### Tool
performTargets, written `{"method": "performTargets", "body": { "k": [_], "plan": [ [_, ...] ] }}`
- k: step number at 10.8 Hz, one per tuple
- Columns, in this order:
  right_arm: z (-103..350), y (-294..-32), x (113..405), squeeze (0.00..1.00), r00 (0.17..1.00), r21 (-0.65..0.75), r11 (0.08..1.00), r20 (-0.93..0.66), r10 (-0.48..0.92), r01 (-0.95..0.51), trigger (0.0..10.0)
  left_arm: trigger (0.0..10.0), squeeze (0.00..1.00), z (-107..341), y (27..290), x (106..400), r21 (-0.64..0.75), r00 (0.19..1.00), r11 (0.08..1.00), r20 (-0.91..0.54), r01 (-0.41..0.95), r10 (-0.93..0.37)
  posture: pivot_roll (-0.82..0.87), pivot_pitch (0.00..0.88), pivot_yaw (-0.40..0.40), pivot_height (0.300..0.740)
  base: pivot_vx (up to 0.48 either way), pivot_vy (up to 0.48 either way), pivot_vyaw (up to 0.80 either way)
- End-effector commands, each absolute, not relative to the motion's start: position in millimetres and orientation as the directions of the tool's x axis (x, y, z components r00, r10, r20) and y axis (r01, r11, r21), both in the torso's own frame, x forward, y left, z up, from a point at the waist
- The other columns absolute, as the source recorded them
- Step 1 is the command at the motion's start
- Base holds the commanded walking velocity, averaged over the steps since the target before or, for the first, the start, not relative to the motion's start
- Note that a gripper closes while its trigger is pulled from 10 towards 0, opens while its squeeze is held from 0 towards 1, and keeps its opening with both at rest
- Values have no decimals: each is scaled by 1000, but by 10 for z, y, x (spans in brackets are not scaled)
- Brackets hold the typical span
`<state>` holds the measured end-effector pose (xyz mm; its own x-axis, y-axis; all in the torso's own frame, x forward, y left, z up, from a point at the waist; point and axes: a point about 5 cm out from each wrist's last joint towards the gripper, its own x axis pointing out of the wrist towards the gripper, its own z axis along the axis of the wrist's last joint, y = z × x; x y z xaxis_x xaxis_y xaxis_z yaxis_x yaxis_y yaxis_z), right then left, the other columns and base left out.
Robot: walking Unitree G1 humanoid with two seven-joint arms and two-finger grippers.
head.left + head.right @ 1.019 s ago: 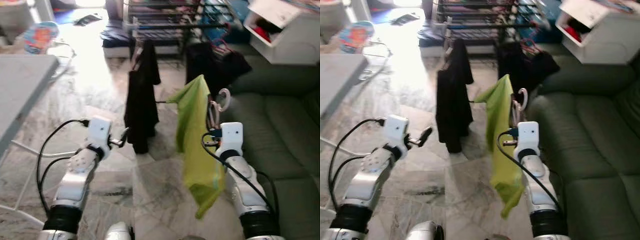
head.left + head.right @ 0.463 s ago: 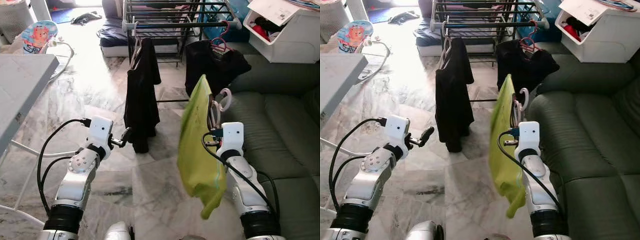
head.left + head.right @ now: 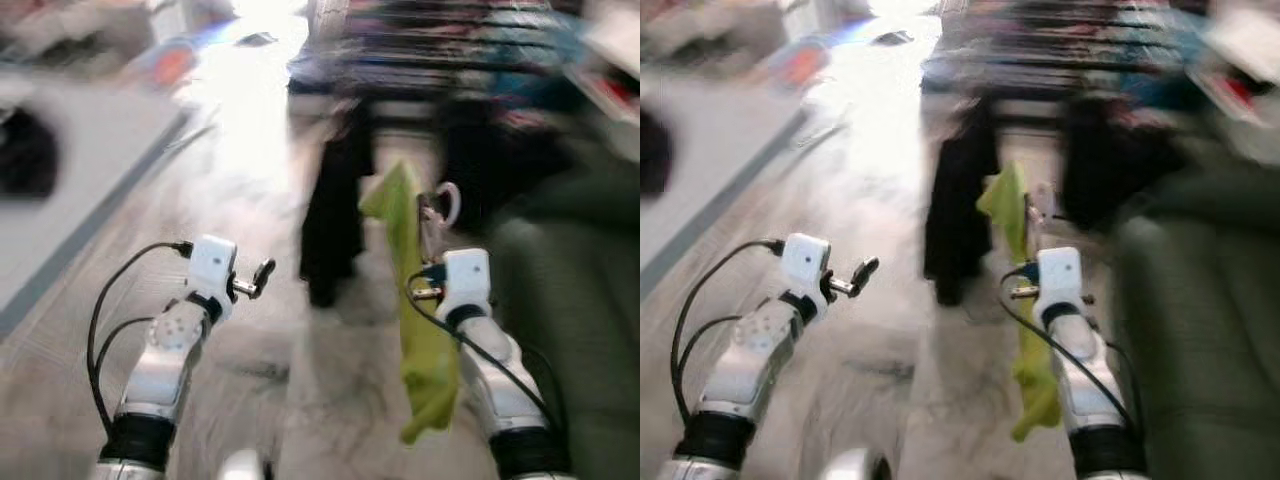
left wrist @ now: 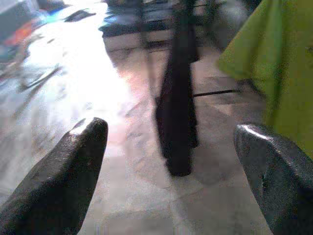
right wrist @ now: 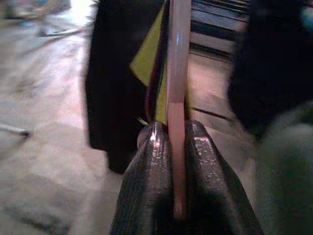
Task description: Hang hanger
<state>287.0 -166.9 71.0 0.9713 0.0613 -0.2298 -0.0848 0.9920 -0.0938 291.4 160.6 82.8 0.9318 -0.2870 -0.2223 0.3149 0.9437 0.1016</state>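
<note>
My right gripper (image 5: 176,133) is shut on the pink hanger (image 5: 177,63), held upright in front of me. The hanger's hook (image 3: 447,201) rises just above the fingers. A lime-green garment (image 3: 418,310) hangs from the hanger, down along my right forearm. My left gripper (image 3: 259,279) is raised at the left, open, with nothing between its fingers (image 4: 73,171). The blurred drying rack (image 3: 440,30) stands ahead, with a black garment (image 3: 335,220) and another dark garment (image 3: 480,150) hanging from it.
A dark green sofa (image 3: 575,300) lies close on the right. A grey table (image 3: 70,180) runs along the left. Marble floor (image 3: 330,400) stretches between them toward the rack. The head views are blurred by motion.
The whole picture has shifted and blurred, so the camera has moved. The green garment has swung on the hanger. Both grippers keep their pose and grip.
</note>
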Motion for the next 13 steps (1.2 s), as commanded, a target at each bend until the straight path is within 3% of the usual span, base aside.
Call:
{"method": "performTargets", "body": {
  "k": [1, 5, 9, 13],
  "plan": [
    [805, -1618, 2912, 0, 979, -89, 991, -184, 84, -102, 10000, 10000, 0, 831, 1611, 2930, 116, 933, 946, -238, 304, -270, -76, 0, -17, 740, 0, 0, 800],
    [785, -1559, 2897, 0, 975, -83, 987, -190, 118, -136, 10000, 10000, 0, 812, 1551, 2923, 104, 925, 940, -238, 326, -294, -74, 0, -16, 740, 0, 0, 800],
    [749, -1514, 2868, 0, 971, -81, 985, -195, 136, -154, 10000, 10000, 0, 789, 1508, 2898, 108, 945, 960, -234, 257, -227, -72, 0, -18, 740, 0, 0, 800],
    [860, -1342, 2954, 0, 929, -57, 939, -182, 323, -338, 10000, 10000, 0, 790, 1388, 2891, 98, 920, 936, -243, 337, -306, -66, 0, -20, 740, 0, 0, 800]
  ]
}}
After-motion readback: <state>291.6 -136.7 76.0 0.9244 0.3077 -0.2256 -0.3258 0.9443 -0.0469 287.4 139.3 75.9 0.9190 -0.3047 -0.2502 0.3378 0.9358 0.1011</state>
